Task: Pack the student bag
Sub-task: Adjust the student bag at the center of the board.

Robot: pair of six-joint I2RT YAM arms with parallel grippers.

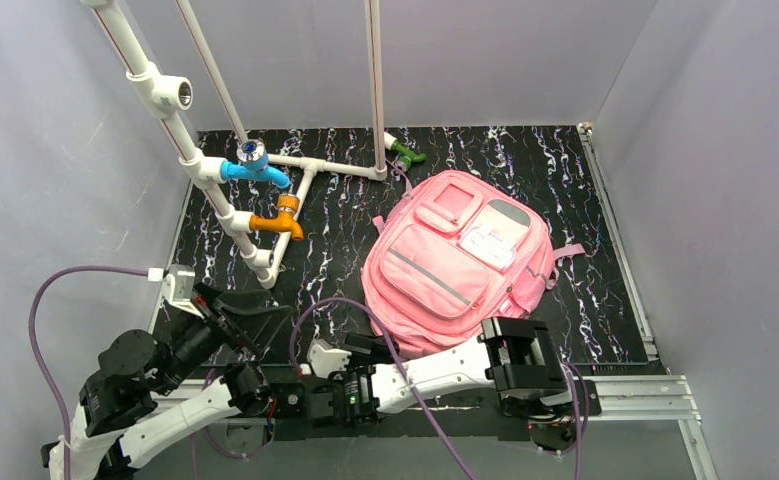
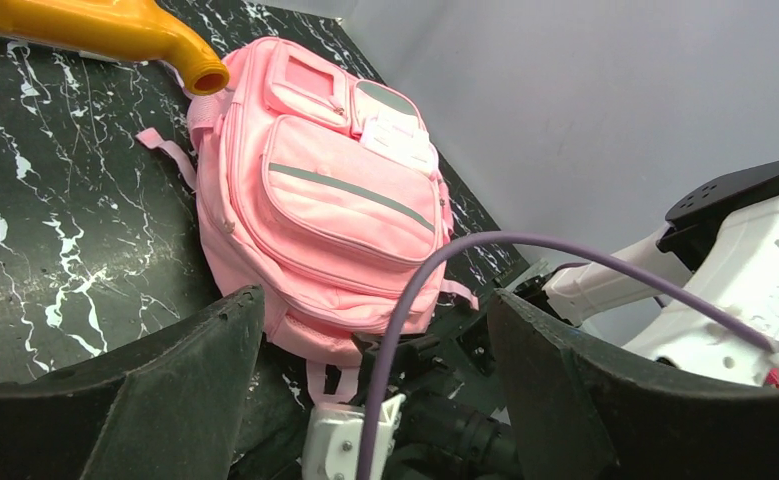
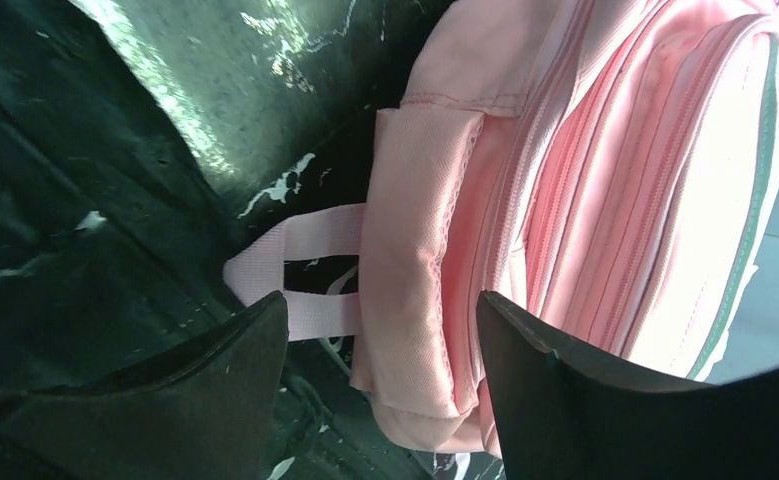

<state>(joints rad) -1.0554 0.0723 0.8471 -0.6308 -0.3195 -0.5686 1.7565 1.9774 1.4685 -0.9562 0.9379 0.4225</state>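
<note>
At right wrist, student bag [image 3: 615, 200], webbing loop [image 3: 305, 270]

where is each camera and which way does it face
top external: above and behind the bases, looking down on the table, student bag and pipe rack; left arm and right arm show at the bottom.
left wrist: raised, facing across the table to the bag's front; open left gripper frames it, right arm at right.
right wrist: close on the bag's near corner and padded strap; right gripper along the bottom.
shared: top and left wrist both show the orange tap.
</note>
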